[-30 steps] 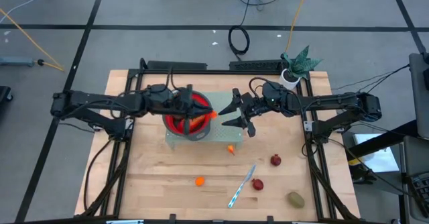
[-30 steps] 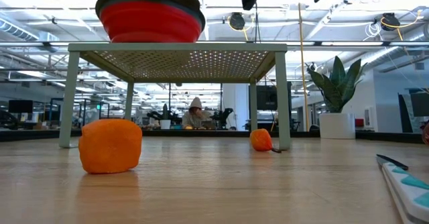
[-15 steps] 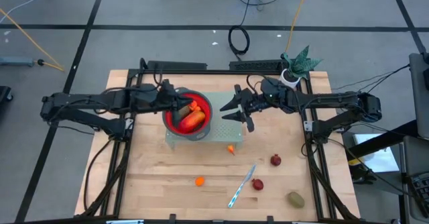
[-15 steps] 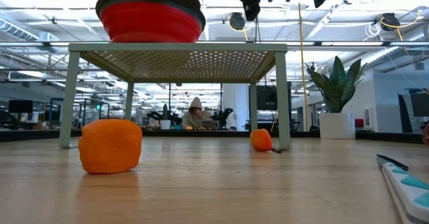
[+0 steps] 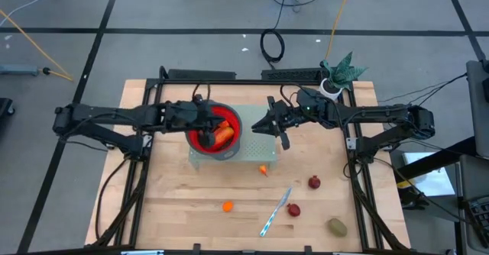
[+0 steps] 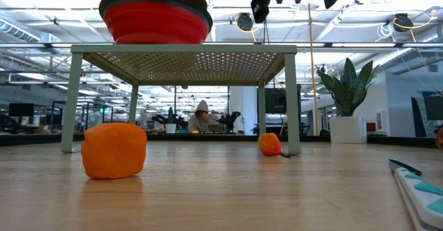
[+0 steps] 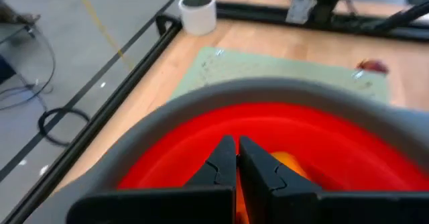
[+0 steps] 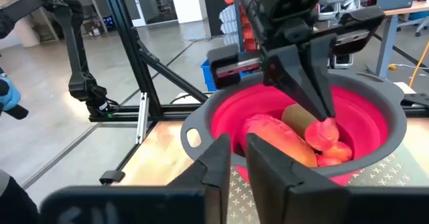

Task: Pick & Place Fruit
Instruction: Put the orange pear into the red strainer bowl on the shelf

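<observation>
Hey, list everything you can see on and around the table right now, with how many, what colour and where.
Bowl: one, red with grey rim, on the rack.
Rack: one, pale green, perforated, table centre.
Fruit in bowl: several, orange and red; exact count unclear.
Orange fruit: two, one near the front, a smaller one by the rack.
Dark red fruit: two, right of the knife, second nearer the front.
Olive-brown fruit: one, front right.
Knife: one, silver and blue, front centre.
Potted plant: one, green in white pot, back right corner.
Left gripper: shut, over the bowl.
Right gripper: nearly closed, above the rack, right of the bowl.
</observation>
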`<action>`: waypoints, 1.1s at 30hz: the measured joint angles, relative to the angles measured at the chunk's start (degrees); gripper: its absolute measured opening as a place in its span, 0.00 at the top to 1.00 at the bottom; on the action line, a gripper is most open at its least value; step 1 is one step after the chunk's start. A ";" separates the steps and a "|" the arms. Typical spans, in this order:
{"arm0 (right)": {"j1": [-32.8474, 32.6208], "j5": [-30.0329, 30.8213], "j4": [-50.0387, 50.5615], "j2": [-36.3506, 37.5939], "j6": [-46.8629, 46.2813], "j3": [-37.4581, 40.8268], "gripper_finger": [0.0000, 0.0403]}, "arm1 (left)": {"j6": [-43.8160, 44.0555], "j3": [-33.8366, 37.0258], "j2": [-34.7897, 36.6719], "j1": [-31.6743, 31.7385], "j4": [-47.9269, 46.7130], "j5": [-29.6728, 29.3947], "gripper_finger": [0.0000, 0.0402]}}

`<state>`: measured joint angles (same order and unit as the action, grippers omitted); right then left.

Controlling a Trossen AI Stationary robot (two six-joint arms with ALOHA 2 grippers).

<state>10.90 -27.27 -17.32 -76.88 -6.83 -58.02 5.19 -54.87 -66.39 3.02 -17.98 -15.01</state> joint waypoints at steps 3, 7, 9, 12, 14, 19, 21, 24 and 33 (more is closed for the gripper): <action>-0.01 -0.03 0.09 0.00 0.00 0.00 0.95 | 0.04 0.00 0.01 1.02 -0.29 -0.10 1.00; 0.01 -2.48 0.08 0.00 0.00 0.00 0.99 | 0.06 0.00 0.00 1.98 -0.63 -0.08 1.00; -0.01 -3.12 0.08 0.00 -0.03 0.00 1.00 | 0.07 0.00 0.00 2.22 -1.36 -0.06 1.00; -0.02 -3.06 0.07 0.00 -1.10 0.00 0.99 | 0.12 0.00 0.00 2.22 -2.71 0.98 1.00; -0.01 -3.06 0.06 0.00 -1.44 0.00 0.99 | 0.44 0.00 0.00 2.22 -2.89 1.47 1.00; -0.01 -3.04 0.05 0.00 -1.44 0.00 1.00 | 1.14 0.00 0.00 2.22 -2.95 1.56 1.00; -0.01 -3.04 0.06 0.00 -1.37 0.00 1.00 | 1.21 0.00 0.00 2.22 -3.02 1.56 1.00; -0.01 -3.04 0.06 0.00 -1.31 0.00 1.00 | 1.35 0.00 0.00 2.22 -3.04 1.64 1.00; -0.01 -3.04 0.06 -0.02 -1.29 0.02 1.00 | 4.61 0.00 0.00 2.22 -3.02 2.04 0.91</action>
<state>10.90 -30.30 -17.26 -76.90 -8.12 -58.00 9.80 -54.87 -66.39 5.23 -20.99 -12.97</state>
